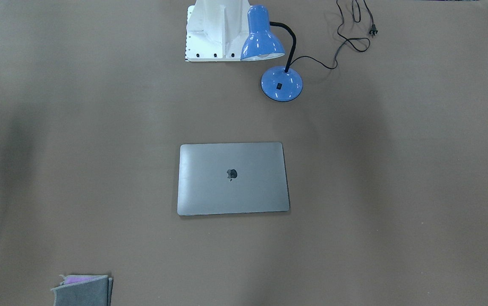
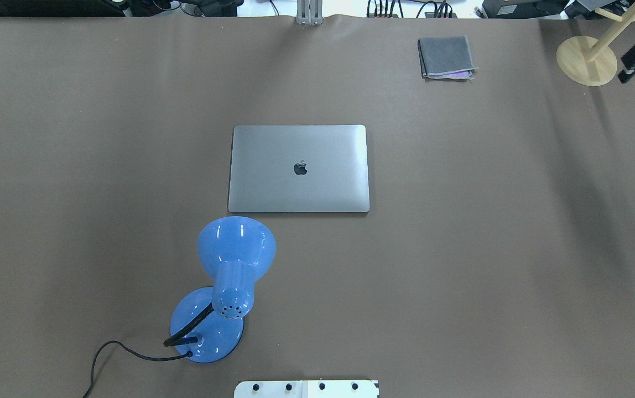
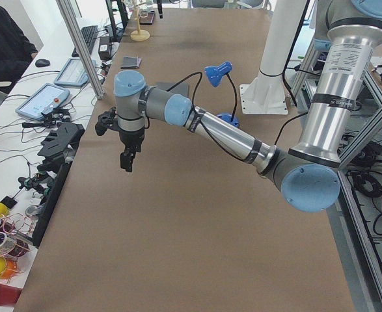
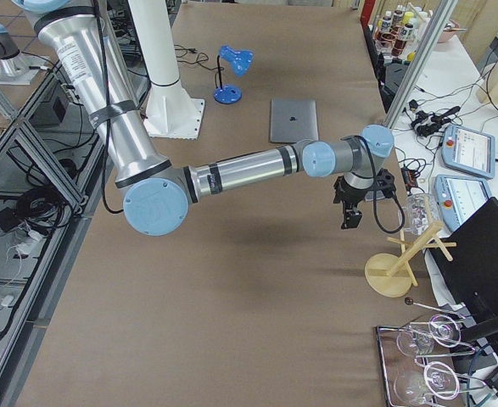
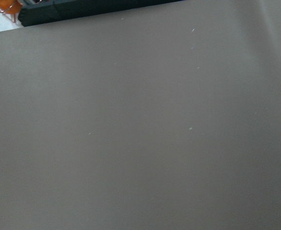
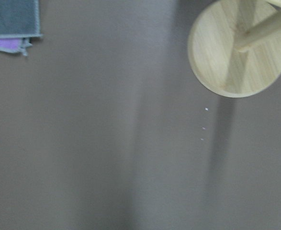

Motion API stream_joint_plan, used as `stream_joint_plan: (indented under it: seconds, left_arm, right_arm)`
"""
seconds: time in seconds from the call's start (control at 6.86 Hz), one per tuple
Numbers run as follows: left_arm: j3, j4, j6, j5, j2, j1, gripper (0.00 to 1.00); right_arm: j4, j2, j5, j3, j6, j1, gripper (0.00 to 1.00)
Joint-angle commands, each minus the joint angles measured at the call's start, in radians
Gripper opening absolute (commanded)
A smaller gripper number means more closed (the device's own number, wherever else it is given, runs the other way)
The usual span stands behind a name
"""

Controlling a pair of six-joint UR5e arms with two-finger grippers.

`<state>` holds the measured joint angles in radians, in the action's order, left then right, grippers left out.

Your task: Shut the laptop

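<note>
The space-grey laptop (image 1: 233, 178) lies flat in the middle of the brown table with its lid down and the dark apple logo facing up; it also shows in the overhead view (image 2: 298, 168) and the right side view (image 4: 293, 119). My left gripper (image 3: 127, 162) hangs above the table's far-left end, well away from the laptop. My right gripper (image 4: 348, 219) hangs above the table's right end, near a wooden stand. Both show only in the side views and, for the right one, at the edge of the overhead view, so I cannot tell whether they are open or shut. Neither touches the laptop.
A blue desk lamp (image 2: 223, 276) with a black cord stands between the laptop and the robot's base (image 1: 214, 29). A folded grey cloth (image 2: 446, 57) lies at the far right. A wooden stand (image 2: 587, 61) stands at the far right corner, under the right wrist view (image 6: 238, 48).
</note>
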<state>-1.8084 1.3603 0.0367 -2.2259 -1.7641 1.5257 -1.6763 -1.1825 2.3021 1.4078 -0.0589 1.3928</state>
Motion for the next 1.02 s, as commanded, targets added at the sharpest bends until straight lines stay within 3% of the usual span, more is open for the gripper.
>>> stream_joint_plan:
  seconds: [0.0,0.29,0.88]
  left_arm:
    - [0.029,0.026,-0.078,0.002,0.124,0.045,0.98]
    - [0.046,0.022,-0.070,-0.001,0.140,0.056,0.98]
    - [0.112,0.028,-0.066,-0.003,0.133,0.054,0.98]
  right_arm:
    - [0.003,-0.118,0.007,0.022,0.085,0.073,1.00]
    - [-0.009,-0.213,0.008,0.132,0.103,0.086,1.00]
    - [-0.006,-0.221,0.022,0.140,0.103,0.115,1.00]
